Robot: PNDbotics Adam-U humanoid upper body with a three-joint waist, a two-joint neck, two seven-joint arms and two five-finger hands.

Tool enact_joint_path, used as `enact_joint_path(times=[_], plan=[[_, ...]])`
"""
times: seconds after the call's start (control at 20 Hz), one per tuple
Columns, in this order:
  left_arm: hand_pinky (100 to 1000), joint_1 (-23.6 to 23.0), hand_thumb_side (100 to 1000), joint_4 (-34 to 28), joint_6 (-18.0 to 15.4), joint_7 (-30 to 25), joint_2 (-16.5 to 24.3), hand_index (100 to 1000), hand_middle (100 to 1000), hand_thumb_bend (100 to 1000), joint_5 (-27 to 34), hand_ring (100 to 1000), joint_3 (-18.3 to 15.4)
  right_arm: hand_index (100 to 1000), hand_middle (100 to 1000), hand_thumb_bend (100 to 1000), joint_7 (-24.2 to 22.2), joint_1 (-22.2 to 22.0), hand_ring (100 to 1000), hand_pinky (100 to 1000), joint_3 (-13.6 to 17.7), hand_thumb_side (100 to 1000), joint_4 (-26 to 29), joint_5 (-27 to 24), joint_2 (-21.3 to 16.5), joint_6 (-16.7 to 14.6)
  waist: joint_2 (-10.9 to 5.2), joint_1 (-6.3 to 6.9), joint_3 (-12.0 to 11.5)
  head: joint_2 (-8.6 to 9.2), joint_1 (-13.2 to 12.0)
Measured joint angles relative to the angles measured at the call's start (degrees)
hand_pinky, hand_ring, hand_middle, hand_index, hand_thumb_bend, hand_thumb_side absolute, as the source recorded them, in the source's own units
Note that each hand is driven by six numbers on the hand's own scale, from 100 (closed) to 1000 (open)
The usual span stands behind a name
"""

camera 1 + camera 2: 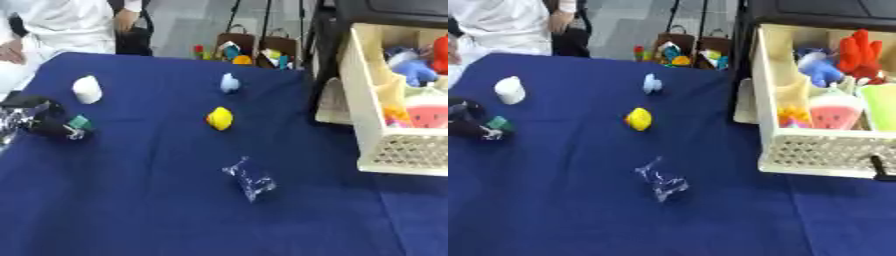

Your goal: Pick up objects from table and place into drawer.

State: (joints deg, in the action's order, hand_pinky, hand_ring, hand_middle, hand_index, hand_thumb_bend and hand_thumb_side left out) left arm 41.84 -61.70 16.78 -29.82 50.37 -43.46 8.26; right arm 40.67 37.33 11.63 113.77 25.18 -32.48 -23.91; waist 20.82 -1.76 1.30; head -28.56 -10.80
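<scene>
Blue-clothed tabletop (131, 200) carried four loose items, with the cream drawer (773, 100) open at the right edge. Drawer already held several toys: red plush (859, 52), blue plush (820, 67), watermelon slice (836, 116), something orange-yellow (794, 116). So, as a judgement, partly loaded, a good share left to do.

Left hand (39, 120) sat at the left edge, dark and blurred, with a teal-and-white bit showing at its right side. Couldn't tell whether fingers were spread or pinching anything. Right hand not visible in either view.

Relative to that hand:
- white object (87, 89) just beyond it, near, apart
- yellow duck-like toy (220, 118) to its right, well apart
- pale blue toy (229, 83) farther right and beyond
- clear crinkled plastic piece (249, 182) to its right and nearer the robot, well apart

All four were still out on the cloth, none touching the drawer. White object looked the likely next pick, being closest to the hand.
</scene>
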Motion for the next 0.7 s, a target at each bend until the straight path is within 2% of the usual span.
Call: enact_joint_path(times=[0.4, 0.7], plan=[[564, 0.56, 673, 0.8, -0.28, 0.98, -0.42, 864, 765, 538, 0.7, 730, -0.34, 837, 748, 100, 0.33, 0.0, 789, 759, 0.0, 1000, 0.0, -0.04, 0.03, 0.33, 0.18, 0.02, 0.08, 0.41, -0.1], [528, 0.63, 660, 0.72, 0.23, 1.45, -0.44, 843, 736, 510, 3.67, 692, -0.36, 837, 745, 100, 0.86, -0.02, 789, 759, 0.02, 1000, 0.0, -0.04, 0.03, 0.86, 0.19, 0.03, 0.02, 0.42, -0.14]])
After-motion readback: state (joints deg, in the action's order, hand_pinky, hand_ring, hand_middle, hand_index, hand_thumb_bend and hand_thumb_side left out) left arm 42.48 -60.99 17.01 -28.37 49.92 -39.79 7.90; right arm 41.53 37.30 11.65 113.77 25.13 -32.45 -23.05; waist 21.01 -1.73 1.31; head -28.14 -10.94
